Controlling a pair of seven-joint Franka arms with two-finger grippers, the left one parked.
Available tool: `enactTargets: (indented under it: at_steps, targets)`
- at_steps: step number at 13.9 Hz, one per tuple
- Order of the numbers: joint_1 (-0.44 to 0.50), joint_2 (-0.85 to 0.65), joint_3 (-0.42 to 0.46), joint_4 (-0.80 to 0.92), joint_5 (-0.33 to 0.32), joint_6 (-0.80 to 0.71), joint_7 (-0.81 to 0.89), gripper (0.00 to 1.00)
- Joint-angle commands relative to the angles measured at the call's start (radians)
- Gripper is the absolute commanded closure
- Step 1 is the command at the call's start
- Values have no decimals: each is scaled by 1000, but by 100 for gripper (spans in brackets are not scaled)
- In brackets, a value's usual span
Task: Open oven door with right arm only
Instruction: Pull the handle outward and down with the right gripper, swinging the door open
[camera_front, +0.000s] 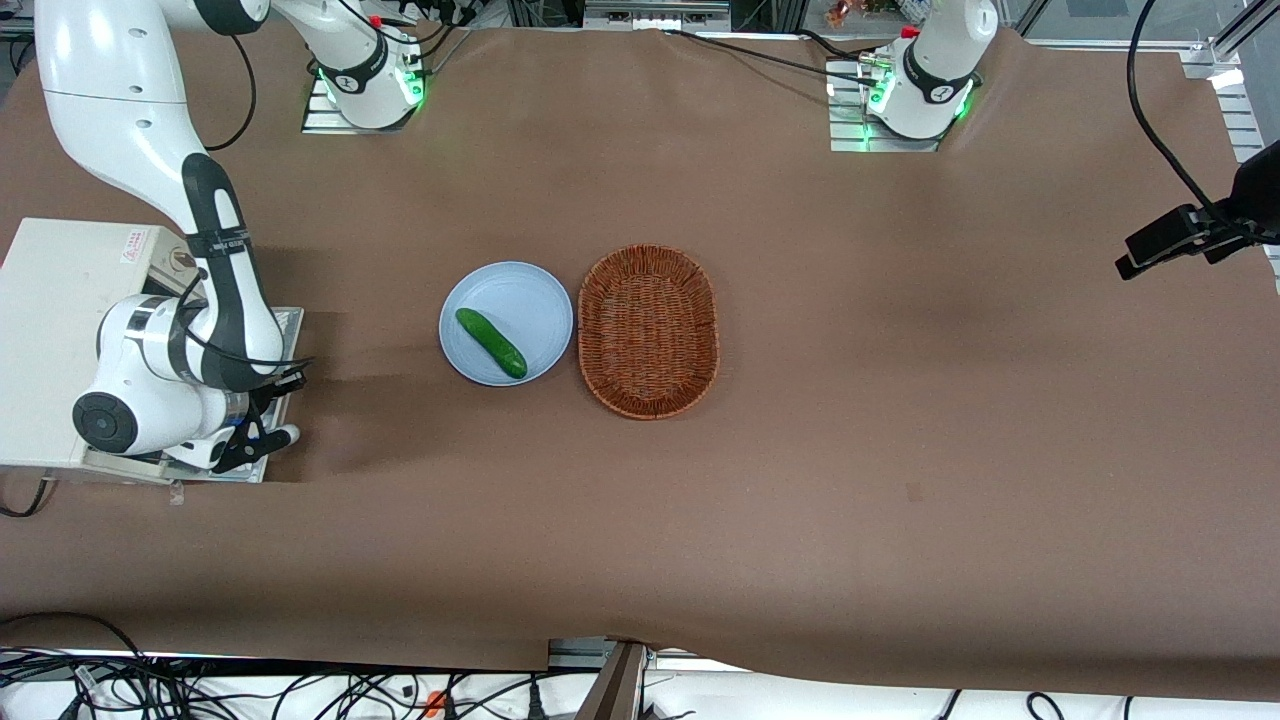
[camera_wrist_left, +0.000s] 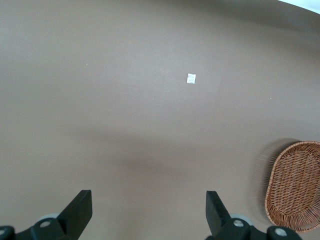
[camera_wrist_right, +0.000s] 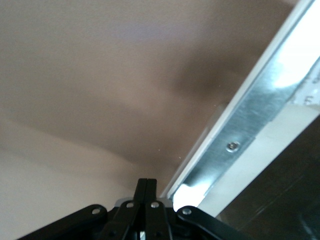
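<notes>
One metal-framed oven door (camera_wrist_right: 240, 145) lies lowered beside the tool (camera_wrist_right: 146, 192), fingers pressed together, empty.

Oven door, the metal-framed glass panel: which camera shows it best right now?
Right wrist view: the metal-framed, dark-glass oven door appears close up, beside the shut black gripper. Front view shows only a strip under the white right arm; left wrist view shows none.

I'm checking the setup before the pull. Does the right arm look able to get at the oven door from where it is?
Probably yes. The gripper, fingers shut, sits right at the oven door at the working arm's end of the table, with nothing between them. The plate and basket lie well clear.
</notes>
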Motion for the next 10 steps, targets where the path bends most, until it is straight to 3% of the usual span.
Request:
enactTargets:
  at_steps: [1,4,10]
  targets:
    - [-3,4,-16,6,7,-21,80,100]
    - [15,4,-16,6,68,-29,169,100]
    - [47,-13,-16,59,67,-84,220,100]
